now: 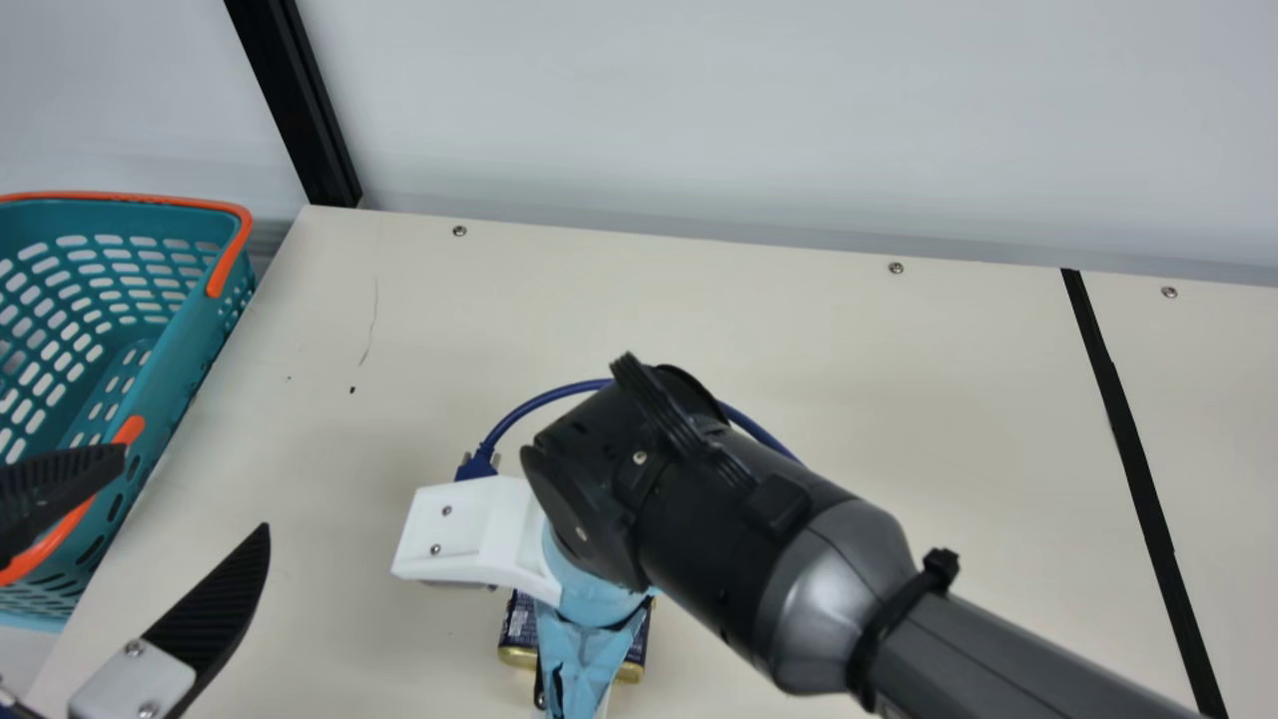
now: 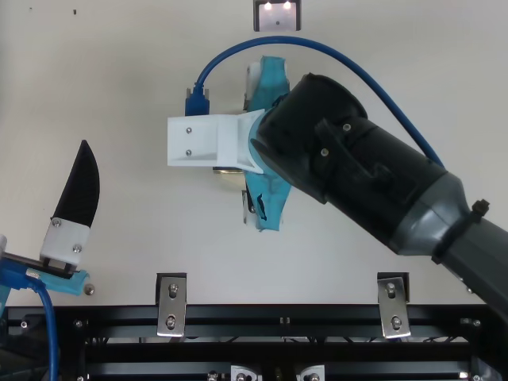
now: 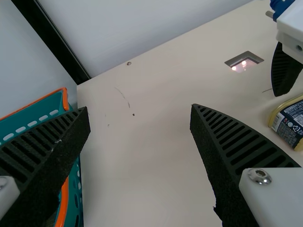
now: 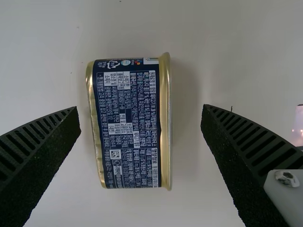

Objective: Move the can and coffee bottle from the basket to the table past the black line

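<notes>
Can [image 4: 125, 125] lay on its side between two spread fingers [image 4: 246, 146]

So the can was on the table [image 1: 899, 399], on the basket's side of the black line [image 1: 1128, 424]. It was a squat tin, a rounded rectangle, with gold metal rims down both long edges, one of them a bit crimped and wavy. A dark navy label packed with tiny white print wrapped the face turned up, with little coloured marks at one end.

The right gripper [image 2: 268, 194] was right over it, spread wide, one finger each side and neither touching. Its body had crinkly light-blue wrap and a smooth white plastic bracket, with a glossy blue cable [image 2: 341, 57] looping past.

The left gripper [image 1: 195, 489] was spread too, nothing pinched, near the basket [image 1: 190, 350]. Black ribbed fingers, curved like fins. Basket was teal plastic with slotted holes and orange trim.
</notes>
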Robot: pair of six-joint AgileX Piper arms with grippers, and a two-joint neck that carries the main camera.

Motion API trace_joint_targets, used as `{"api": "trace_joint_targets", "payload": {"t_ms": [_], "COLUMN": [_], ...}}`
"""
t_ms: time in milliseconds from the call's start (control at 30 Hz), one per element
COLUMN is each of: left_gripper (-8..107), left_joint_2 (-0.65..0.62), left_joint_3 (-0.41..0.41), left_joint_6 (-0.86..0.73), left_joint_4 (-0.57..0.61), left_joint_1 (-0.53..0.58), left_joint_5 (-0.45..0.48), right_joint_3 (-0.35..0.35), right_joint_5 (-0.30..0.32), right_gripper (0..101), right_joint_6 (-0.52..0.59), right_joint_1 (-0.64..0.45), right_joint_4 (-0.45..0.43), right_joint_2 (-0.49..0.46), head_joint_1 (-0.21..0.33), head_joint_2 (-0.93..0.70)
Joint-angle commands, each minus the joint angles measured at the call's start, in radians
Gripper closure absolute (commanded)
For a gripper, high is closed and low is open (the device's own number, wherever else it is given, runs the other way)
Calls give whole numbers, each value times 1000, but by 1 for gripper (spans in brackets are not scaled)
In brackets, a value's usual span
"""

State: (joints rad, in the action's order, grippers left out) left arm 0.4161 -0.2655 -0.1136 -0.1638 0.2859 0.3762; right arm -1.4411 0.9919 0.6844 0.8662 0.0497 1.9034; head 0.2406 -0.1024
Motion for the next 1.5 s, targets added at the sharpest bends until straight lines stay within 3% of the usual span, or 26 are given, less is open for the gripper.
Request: {"api": "trace_joint_targets", "payload": {"t_ms": [0, 33, 100, 367, 900, 1133, 1467], "left_gripper": [9, 9, 9, 9, 9, 9, 9], "left_joint_2": [0, 0, 0, 0, 0, 0, 0], "left_joint_3": [0, 0, 0, 0, 0, 0, 0], "left_joint_6": [0, 0, 0, 0, 0, 0, 0], "left_joint_4": [0, 0, 0, 0, 0, 0, 0], "left_joint_1": [0, 0, 0, 0, 0, 0, 0], "left_joint_5": [0, 0, 0, 0, 0, 0, 0], "right_joint_3": [4, 7, 10, 16, -85, -23, 136], "right_joint_5": [-3, -6, -11, -7, 139, 154, 158], "right_gripper": [0, 19, 101, 101, 101, 101, 101], "right_joint_6": [-1, -2, -8, -49, -180, -235, -271], "right_joint_1": [-1, -1, -3, -14, -86, -178, -377], "right_joint_4": [-1, -1, -5, -4, -10, -12, -32], "right_joint_2": [4, 6, 8, -33, -162, -244, -409], "head_joint_1": [4, 4, 4, 4, 6, 2, 5], "head_joint_2": [10, 10, 10, 10, 32, 140, 388]}}
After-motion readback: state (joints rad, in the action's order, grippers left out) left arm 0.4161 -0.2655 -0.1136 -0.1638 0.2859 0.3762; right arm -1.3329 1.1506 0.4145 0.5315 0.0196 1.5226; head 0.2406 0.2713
